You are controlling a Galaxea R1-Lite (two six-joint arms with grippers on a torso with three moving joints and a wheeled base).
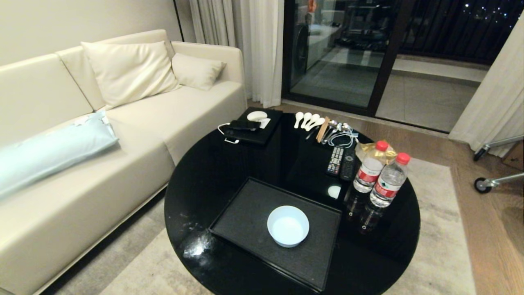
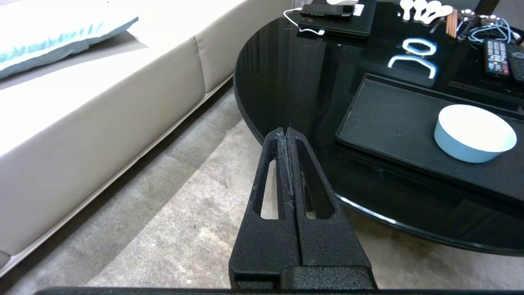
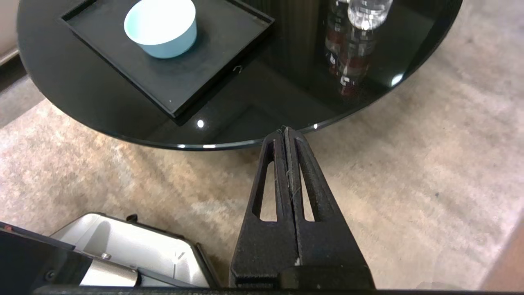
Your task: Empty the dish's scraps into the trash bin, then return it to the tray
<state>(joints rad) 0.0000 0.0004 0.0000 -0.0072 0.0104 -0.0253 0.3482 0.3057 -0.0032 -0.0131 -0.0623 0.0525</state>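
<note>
our dish [image 1: 287, 225] sits empty on the tray [image 1: 249, 213]; our left gripper [image 2: 287, 132] and right gripper [image 3: 284, 131], both clamped closed on nothing, hang off the tray's near side.

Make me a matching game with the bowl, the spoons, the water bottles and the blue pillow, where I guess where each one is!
Things:
1. bowl
2. spoons
3. water bottles
4. blue pillow

Places:
A. on the sofa
B. standing at the table's right side
C. on the black tray
D. at the table's far edge

Pairs: 1-C, 2-D, 3-B, 4-A
</note>
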